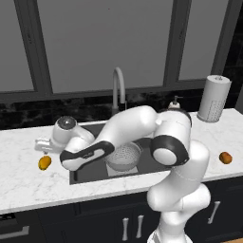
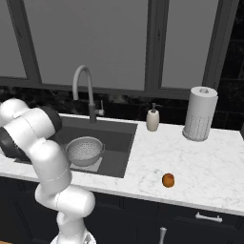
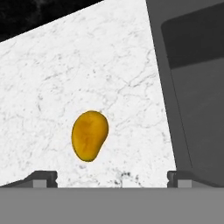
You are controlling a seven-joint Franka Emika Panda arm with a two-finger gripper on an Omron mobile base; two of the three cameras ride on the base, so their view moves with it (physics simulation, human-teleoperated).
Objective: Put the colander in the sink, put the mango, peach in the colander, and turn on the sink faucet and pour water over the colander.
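Gripper point(image 3: 112, 177): jaws spread wide, nothing between them, poised over the counter left of the sink; fingertips point(image 3: 43, 177) flank the view's lower edge.
Mango point(image 3: 89, 135): yellow-orange oval lying on the white marble counter point(image 3: 87, 65), just ahead of the open jaws and offset toward one fingertip; untouched. In the left base view it sits at point(image 1: 44, 163), beneath the hand.
Sink point(image 1: 88, 173): dark basin, near the mango.
Colander point(image 1: 123, 156): silver, already seated in the sink.
Peach point(image 1: 226, 157): on the counter right of the sink, well apart from the arm.
Sink faucet point(image 1: 118, 88): no water visible.
Step in hand, judged: fetching the mango. Next move calls for centring the jaws over the fruit, descending, closing across its narrow width.
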